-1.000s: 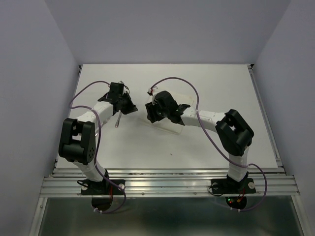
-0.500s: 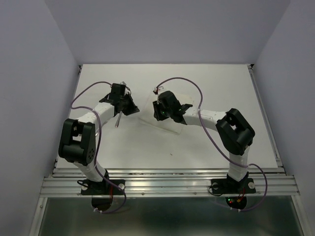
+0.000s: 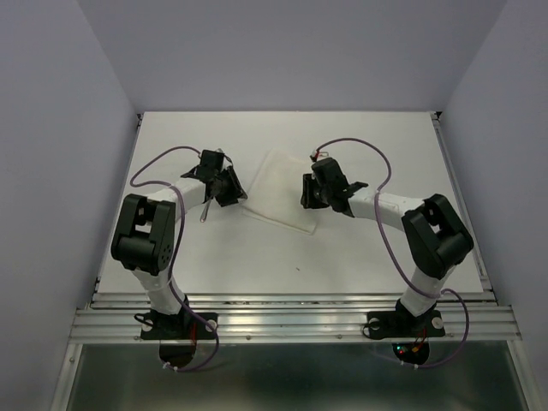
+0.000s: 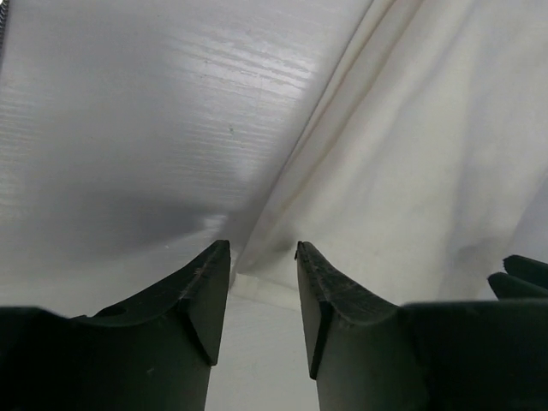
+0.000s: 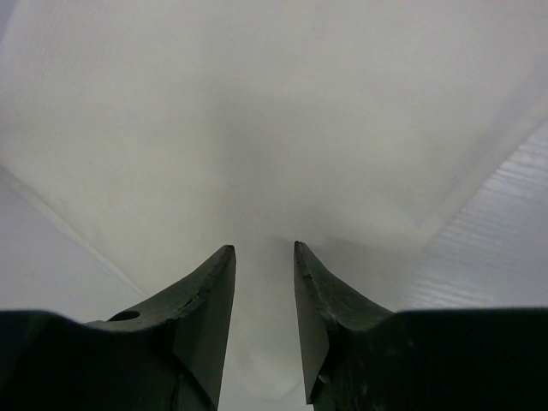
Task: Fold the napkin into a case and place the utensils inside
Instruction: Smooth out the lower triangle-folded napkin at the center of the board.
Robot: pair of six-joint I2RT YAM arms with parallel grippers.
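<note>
The white napkin [image 3: 278, 188] lies flat and spread out in the middle of the table. My left gripper [image 3: 233, 190] sits low at its left corner; in the left wrist view the napkin [image 4: 411, 154] corner lies just ahead of the open left gripper [image 4: 263, 248], with nothing between the jaws. My right gripper [image 3: 306, 195] stands open over the right part of the napkin [image 5: 257, 128], and the right gripper [image 5: 261, 248] grips nothing. One slim silver utensil [image 3: 205, 211] lies beside the left forearm. I see no folded case.
The white table [image 3: 360, 257] is fenced by a raised rail at its right edge [image 3: 462, 197] and left edge [image 3: 118, 205]. Purple cables loop above both wrists. White walls surround the table.
My left gripper has opened and come down at the napkin's corner. My right gripper has moved right across the napkin, which now lies spread flat.
</note>
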